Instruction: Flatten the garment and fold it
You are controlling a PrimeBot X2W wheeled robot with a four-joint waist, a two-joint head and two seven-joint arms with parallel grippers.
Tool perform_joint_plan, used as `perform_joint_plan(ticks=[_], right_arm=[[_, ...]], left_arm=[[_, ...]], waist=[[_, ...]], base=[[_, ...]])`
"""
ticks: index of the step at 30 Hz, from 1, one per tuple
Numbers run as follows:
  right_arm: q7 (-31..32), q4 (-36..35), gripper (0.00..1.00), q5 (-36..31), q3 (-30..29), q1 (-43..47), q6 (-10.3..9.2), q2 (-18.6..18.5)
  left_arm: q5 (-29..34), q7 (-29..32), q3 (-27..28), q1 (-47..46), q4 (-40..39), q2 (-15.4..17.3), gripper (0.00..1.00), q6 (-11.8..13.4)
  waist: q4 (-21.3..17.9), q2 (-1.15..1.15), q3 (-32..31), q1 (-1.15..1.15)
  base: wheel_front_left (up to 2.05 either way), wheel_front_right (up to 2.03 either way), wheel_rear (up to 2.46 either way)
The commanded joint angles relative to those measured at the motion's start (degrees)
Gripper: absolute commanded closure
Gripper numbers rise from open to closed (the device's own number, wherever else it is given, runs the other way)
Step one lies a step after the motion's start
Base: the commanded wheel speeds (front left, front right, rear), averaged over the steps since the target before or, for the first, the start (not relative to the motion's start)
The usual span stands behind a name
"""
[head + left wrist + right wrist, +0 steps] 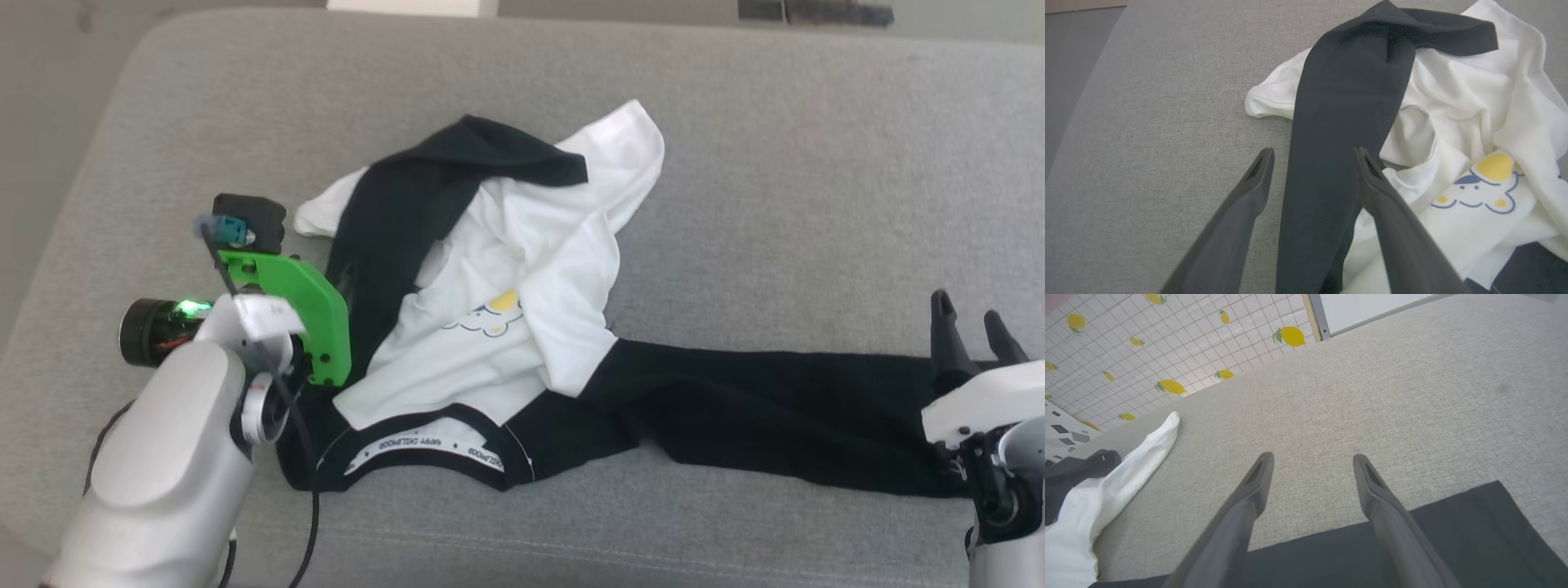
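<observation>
— Garment [522, 327], whereabouts?
— Crumpled on the grey cushion [735, 147]. White body bunched in the middle, black panel [408, 204] flopped across the top, neckband [424, 447] nearest the robot, one black sleeve [775, 416] stretched out flat toward the right.
— Handling?
— Thin jersey by the look: light, limp, no stiffness at all. Probably sags from any single pinch and drags its folds along. Not fragile. Unlikely to slide far on this weave.
— Where to take hold?
— Best at doubled edges, judging from here: the neckband, or the shoulder seams either side of it. Two points well apart, so as to pull flat. Worth avoiding the loose white heap around the cloud print [1478, 183]; would likely gather extra layers.
— Left gripper [1313, 150]?
— Spread wide, pinching nothing. Poised over the black panel just beside the white heap, with cloth showing between the fingers but not clamped.
— Right gripper [967, 306]?
— Spread wide too, and empty. Placed at the far end of the black sleeve, fingertips past its edge, over bare cushion.
</observation>
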Motion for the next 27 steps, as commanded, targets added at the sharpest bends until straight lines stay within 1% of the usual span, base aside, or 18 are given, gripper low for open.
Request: perform_joint_plan(ticks=[1, 5, 7, 10, 13, 14, 15, 16, 18, 22, 24, 27], right_arm=[[0.1, -0.6, 0.00, -0.1, 0.1, -1.1, -0.06, 0.0], [0.4, -1.5, 0.00, -0.2, -0.2, -1.4, -0.06, 0.0], [0.4, -1.6, 0.00, -0.1, -0.4, -1.3, -0.06, 0.0], [0.2, -1.7, 0.00, 0.2, -0.9, -1.0, -0.06, 0.0], [-0.2, -1.5, 0.00, 0.3, -1.6, -0.8, -0.06, 0.0], [-0.3, -1.4, 0.00, 0.3, -1.7, -0.8, -0.06, 0.0], [-0.4, -1.4, 0.00, 0.3, -1.9, -0.8, -0.06, 0.0], [-0.5, -1.3, 0.00, 0.2, -2.1, -0.9, -0.06, 0.0], [-0.6, -1.0, 0.00, 0.1, -2.2, -1.1, -0.06, 0.0], [-0.8, -0.3, 0.00, 0.0, -1.8, -1.4, -0.06, 0.0], [-0.9, 0.1, 0.00, -0.2, -1.6, -1.3, -0.06, 0.0], [-1.1, 0.7, 0.00, -0.5, -1.7, -1.0, -0.06, 0.0]], left_arm=[[0.3, 0.8, 0.0, -1.9, 3.1, -0.5, 0.00, 0.1], [-0.1, 2.8, 0.6, -5.0, 10.9, -1.4, 0.00, 1.9], [-0.7, 2.9, 1.0, -5.9, 13.6, -1.9, 0.00, 2.0], [-1.6, 3.2, 0.7, -6.5, 16.3, -2.8, 0.00, 0.8], [-3.9, 5.5, 0.7, -6.2, 19.0, -4.4, 0.00, -0.7], [-4.8, 6.2, 0.8, -6.0, 19.6, -4.9, 0.10, -1.3], [-5.8, 6.6, 1.1, -6.0, 20.0, -5.5, 0.56, -1.9], [-6.4, 6.6, 1.3, -6.0, 20.2, -5.9, 1.00, -2.2], [-7.6, 6.4, 1.8, -6.0, 20.6, -6.6, 1.00, -2.9], [-9.0, 2.2, 4.2, -6.5, 20.1, -7.2, 1.00, -2.8], [-10.0, -0.4, 6.2, -6.8, 19.3, -7.1, 1.00, -2.3], [-12.3, -5.3, 10.7, -6.8, 16.9, -6.7, 1.00, -1.1]], waist=[[-2.2, 0.00, 3.2, 0.00], [-3.6, 0.00, 6.0, 0.00], [-4.1, 0.00, 6.9, 0.00], [-4.4, 0.00, 7.8, 0.00], [-4.3, 0.00, 8.2, 0.00], [-4.2, 0.00, 8.2, 0.00], [-4.0, 0.00, 8.3, 0.00], [-3.8, 0.00, 8.4, 0.00], [-3.4, 0.00, 8.3, 0.00], [-2.3, 0.00, 7.5, 0.00], [-1.6, 0.00, 6.7, 0.00], [-0.2, 0.00, 5.5, 0.00]], base=[[0.00, 0.00, 0.00], [0.00, 0.00, 0.00], [0.00, 0.00, 0.00], [0.00, 0.00, 0.00], [0.00, 0.00, 0.00], [0.00, 0.00, 0.00], [0.00, 0.00, 0.00], [0.00, 0.00, 0.00], [0.00, 0.00, 0.00], [0.00, 0.00, 0.00], [0.00, 0.00, 0.00], [0.00, 0.00, 0.00]])
